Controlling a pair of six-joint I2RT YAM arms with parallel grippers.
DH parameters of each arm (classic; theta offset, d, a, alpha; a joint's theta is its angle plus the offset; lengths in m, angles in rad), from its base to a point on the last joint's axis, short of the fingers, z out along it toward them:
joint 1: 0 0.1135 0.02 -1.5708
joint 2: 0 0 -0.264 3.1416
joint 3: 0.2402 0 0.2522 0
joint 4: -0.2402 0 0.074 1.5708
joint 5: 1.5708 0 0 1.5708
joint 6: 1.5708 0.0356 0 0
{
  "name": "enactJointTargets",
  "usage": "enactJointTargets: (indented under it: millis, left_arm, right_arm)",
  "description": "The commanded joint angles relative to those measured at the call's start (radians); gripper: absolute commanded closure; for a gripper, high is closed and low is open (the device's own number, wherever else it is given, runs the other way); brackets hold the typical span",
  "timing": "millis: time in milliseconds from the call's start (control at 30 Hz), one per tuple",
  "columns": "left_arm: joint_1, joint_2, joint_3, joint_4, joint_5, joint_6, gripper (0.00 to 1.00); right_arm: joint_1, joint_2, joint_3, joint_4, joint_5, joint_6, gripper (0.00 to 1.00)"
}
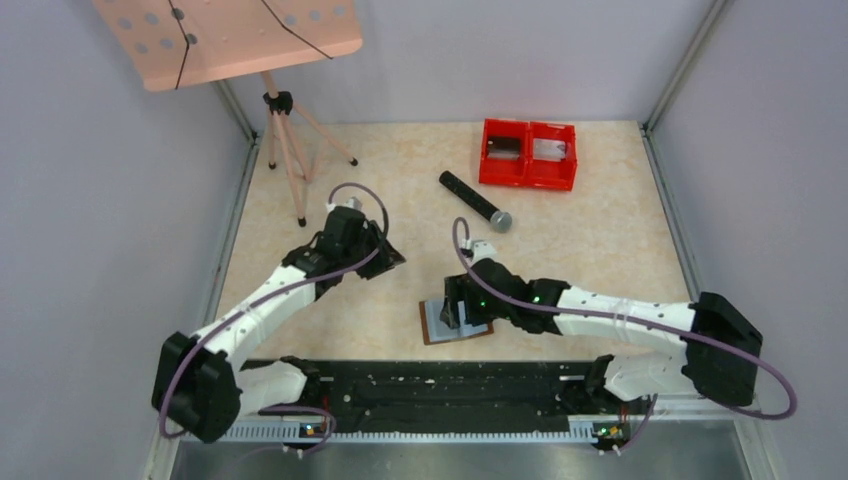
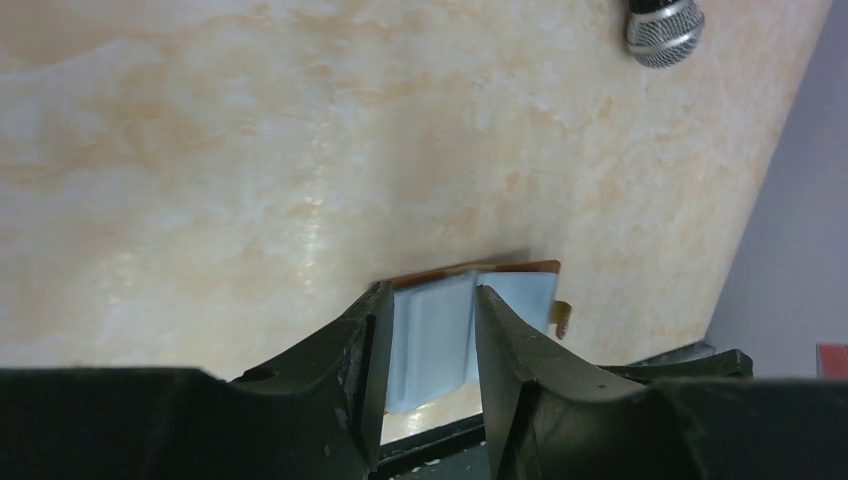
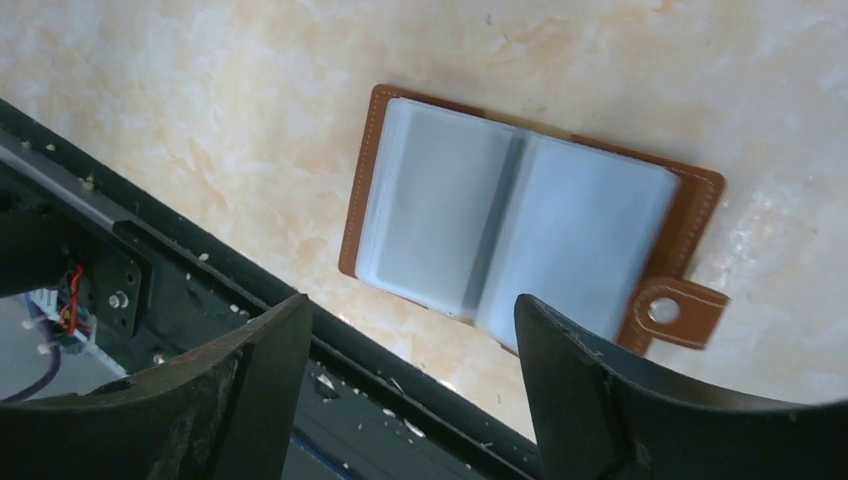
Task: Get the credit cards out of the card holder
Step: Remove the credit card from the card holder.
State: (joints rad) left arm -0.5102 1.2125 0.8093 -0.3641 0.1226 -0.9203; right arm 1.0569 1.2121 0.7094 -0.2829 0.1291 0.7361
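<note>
The card holder (image 3: 520,225) lies open flat on the table near the front edge, a brown leather bifold with grey-blue pockets facing up and a snap tab (image 3: 672,312) on one side. No credit cards show; any in the pockets are hidden. My right gripper (image 3: 410,305) hovers just above the holder (image 1: 452,328), jaws wide open and empty. My left gripper (image 1: 375,250) sits to the left and farther back, apart from the holder. Its fingers are parted with nothing between them. The holder (image 2: 435,320) appears in the distance through that gap.
Red twin plastic bins (image 1: 528,153) stand at the back right. A black microphone (image 1: 475,200) lies mid-table, its mesh head (image 2: 665,30) in the left wrist view. A pink tripod (image 1: 285,150) with a pink perforated board stands at the back left. A black rail (image 1: 450,385) runs along the front edge.
</note>
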Motion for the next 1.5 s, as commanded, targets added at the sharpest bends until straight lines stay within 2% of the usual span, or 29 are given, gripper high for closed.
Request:
enactJointTargets:
  millis: [0,133,300,600,1033,1133,1333,1467]
  left_arm:
    - [0.049,-0.139,-0.089,-0.062,-0.073,0.043,0.58]
    - [0.053,-0.216,-0.161,-0.039,-0.062,0.028,0.58]
    - [0.054,-0.24,-0.231,0.0,-0.031,0.01,0.58]
    - [0.055,-0.235,-0.256,0.034,-0.007,0.005,0.57]
    - [0.055,-0.216,-0.267,0.065,0.027,0.002,0.57]
    - [0.055,-0.199,-0.265,0.077,0.075,0.01,0.57]
    - [0.054,-0.131,-0.265,0.164,0.215,0.019,0.6]
    - [0.051,-0.102,-0.277,0.209,0.245,0.011,0.63]
  right_arm:
    - [0.063,0.14,0.106,0.019,0.112,0.025,0.24]
    - [0.085,0.263,0.193,-0.04,0.185,0.025,0.2]
    - [0.098,0.376,0.276,-0.096,0.229,0.019,0.18]
    - [0.105,0.466,0.322,-0.139,0.223,0.009,0.2]
    - [0.104,0.421,0.291,-0.112,0.237,0.028,0.34]
    - [0.105,0.403,0.268,-0.086,0.236,0.034,0.38]
    - [0.102,0.362,0.207,0.005,0.207,0.038,0.4]
    - [0.084,0.343,0.168,0.042,0.178,0.039,0.41]
